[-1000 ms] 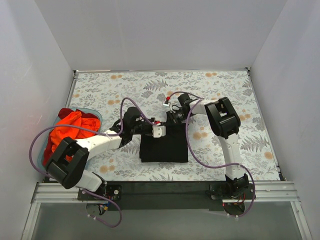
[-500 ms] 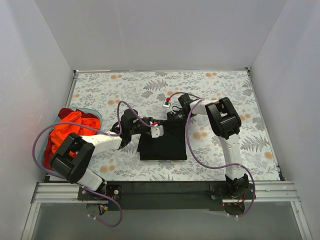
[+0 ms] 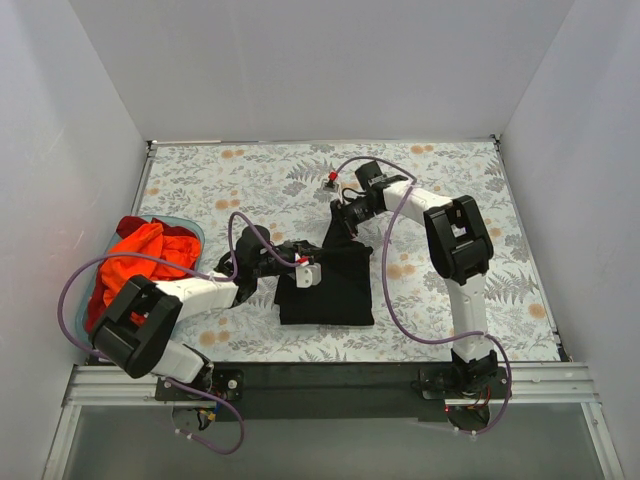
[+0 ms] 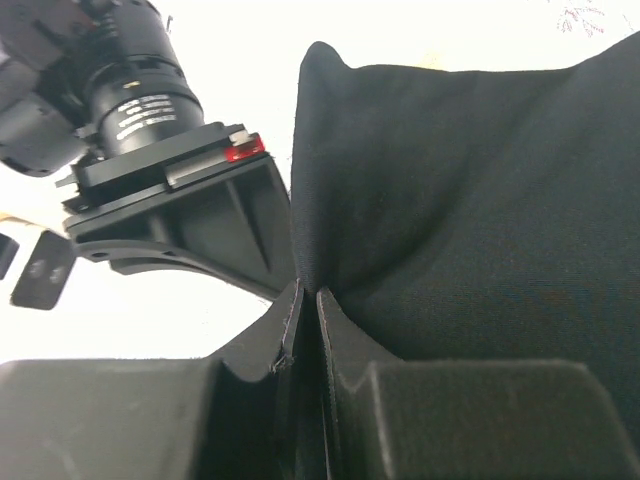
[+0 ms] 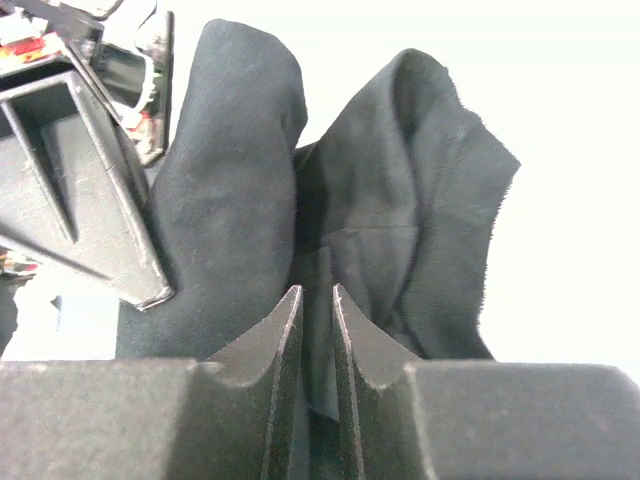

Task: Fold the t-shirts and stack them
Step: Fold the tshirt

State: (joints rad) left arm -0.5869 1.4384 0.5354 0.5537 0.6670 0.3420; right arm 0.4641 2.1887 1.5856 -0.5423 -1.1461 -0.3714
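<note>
Left gripper [image 4: 303, 297]: jaws pinched almost together on a thin edge of the black t-shirt [image 3: 335, 292], at the middle of the shirt's far side.
Right gripper [image 5: 312, 292]: jaws nearly closed, with a fold of the same black cloth nipped between them at the shirt's far edge.
Black t-shirt: lies as a rough rectangle near the middle of the floral tablecloth [image 3: 230, 180]; its far edge rises in a peak to the right gripper.
Orange-red t-shirts [image 3: 130, 268]: heaped in the teal basket [image 3: 196, 233] at the table's left edge, well apart from the black one.
Arms: both reach inward, with their wrists near each other over the shirt.
</note>
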